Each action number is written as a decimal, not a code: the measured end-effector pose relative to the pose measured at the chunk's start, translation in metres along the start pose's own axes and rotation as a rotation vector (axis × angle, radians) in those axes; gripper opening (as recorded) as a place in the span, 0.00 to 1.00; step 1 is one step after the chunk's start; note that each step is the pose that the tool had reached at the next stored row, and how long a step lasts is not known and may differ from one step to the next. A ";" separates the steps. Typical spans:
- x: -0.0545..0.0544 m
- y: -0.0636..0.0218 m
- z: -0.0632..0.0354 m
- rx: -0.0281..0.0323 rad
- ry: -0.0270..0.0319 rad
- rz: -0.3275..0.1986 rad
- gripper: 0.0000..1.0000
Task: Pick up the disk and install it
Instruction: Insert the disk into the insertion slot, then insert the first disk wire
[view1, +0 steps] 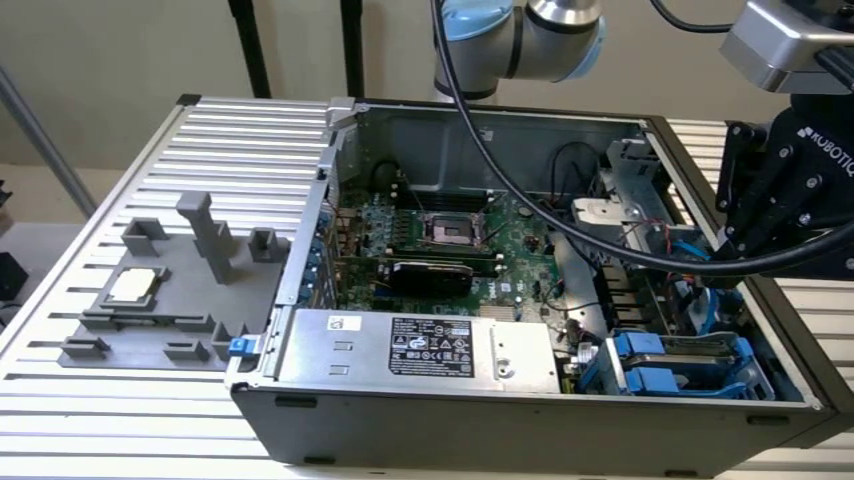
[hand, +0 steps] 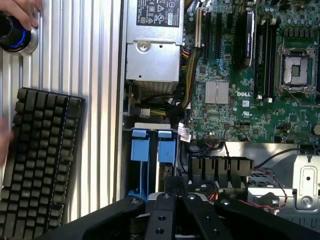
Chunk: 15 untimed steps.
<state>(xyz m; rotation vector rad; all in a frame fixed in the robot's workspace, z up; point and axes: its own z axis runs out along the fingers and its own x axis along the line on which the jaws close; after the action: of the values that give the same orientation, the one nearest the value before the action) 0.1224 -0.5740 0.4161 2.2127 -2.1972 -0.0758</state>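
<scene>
Tabletop (view1: 80, 400): ribbed aluminium slats, matt silver.
Case (view1: 534, 425): dark sheet-metal box lying open, with a green board (hand: 235, 107) inside.
Disk (view1: 645, 345) (hand: 166, 148): in the drive bay at the case corner, on the exterior view's right, just beside the silver supply box (view1: 427, 350).
Disk look: stands on edge, so only a thin grey edge and glossy blue plastic rails with a square blue tab show. A second blue tab sits just beside it.
Disk axis: the long axis runs along the near case wall, with the tab end toward the supply box.
Gripper (view1: 774, 215) (hand: 172, 192): black, angular, hanging over the bay end away from the tabs.
Fingers (hand: 160, 212): closed together. I cannot tell if anything is between them.
Fixture (view1: 174, 300): grey moulded blocks on the exterior view's left, carrying a small square silver chip (view1: 134, 287).
Keyboard (hand: 40, 165): black, on the slats beside the case.
Hand (hand: 20, 10): resting on a round black knob (hand: 15, 32).
</scene>
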 end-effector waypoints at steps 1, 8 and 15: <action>0.000 0.0000 0.0000 0.0001 0.0000 0.000 0.11; 0.000 0.0000 0.0000 0.0000 0.0000 0.000 0.11; 0.000 0.0000 0.0000 0.0000 0.0000 0.000 0.11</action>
<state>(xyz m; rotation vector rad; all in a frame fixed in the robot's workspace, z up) 0.1225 -0.5738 0.4161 2.2127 -2.1972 -0.0758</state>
